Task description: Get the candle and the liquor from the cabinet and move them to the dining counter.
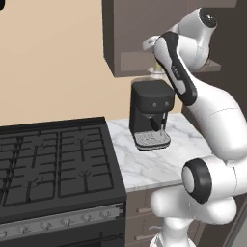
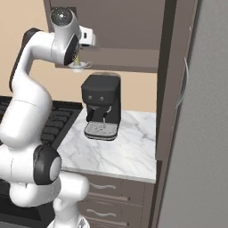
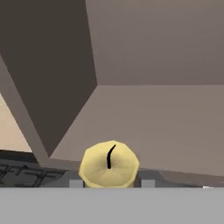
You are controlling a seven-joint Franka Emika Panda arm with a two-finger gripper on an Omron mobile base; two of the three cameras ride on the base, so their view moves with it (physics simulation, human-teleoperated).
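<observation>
The pale-yellow candle (image 3: pixel 109 164) with its black wick stands between my two fingertips, and my gripper (image 3: pixel 112 183) is shut on it from above. In the right base view the candle (image 2: pixel 77 60) and its small clear dish holder (image 2: pixel 79 67) hang under my hand at the front lower-left edge of the open dark brown cabinet (image 2: pixel 124 26). The dish holder (image 1: pixel 157 71) also peeks out past my forearm. The cabinet shelf (image 3: pixel 153 122) lies bare ahead of the candle. The cabinet door (image 2: pixel 171 89) stands open to the right. The liquor and the dining counter are out of view.
A black coffee machine (image 1: pixel 150 113) stands on the small marble counter (image 1: pixel 154 164) right below the cabinet. A black gas stove (image 1: pixel 53 164) lies to its left. Brown drawers (image 2: pixel 111 196) sit under the counter, and a tall grey panel (image 2: pixel 205 133) rises at the right.
</observation>
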